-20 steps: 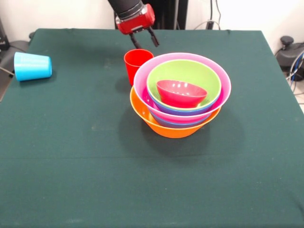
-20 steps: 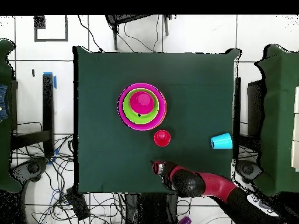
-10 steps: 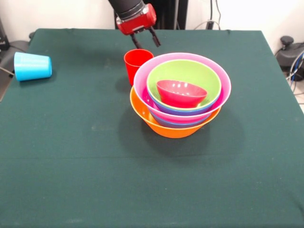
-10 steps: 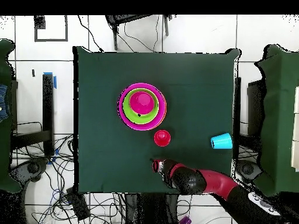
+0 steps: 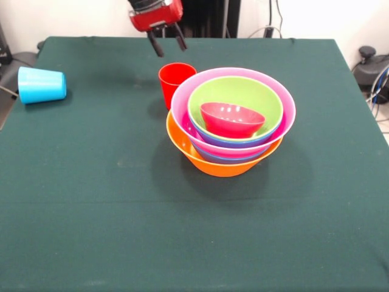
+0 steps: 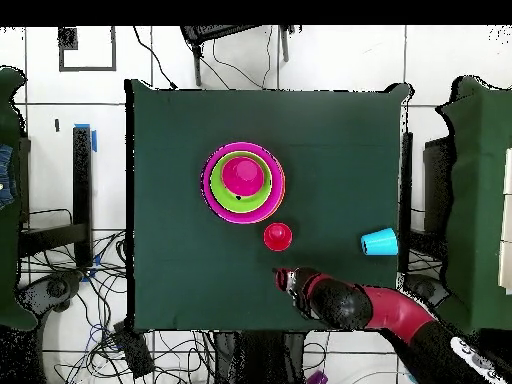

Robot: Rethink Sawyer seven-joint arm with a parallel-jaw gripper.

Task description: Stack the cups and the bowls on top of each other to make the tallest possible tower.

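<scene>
Arm [image 6: 385, 312]: glossy red shell with black cylindrical joint sections and a white marking toward the base. Gripper [image 5: 167, 44]: red housing, black collar above, two slim black jaws, spread apart, projecting from its underside.

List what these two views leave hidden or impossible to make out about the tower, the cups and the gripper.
- Tower: the bowls under the pink bowl show only partly in front; overhead hides them almost entirely.
- Red cup: the tower covers part of it in front.
- Gripper: the top edge crops the arm.
- No green cup appears in either view.
</scene>
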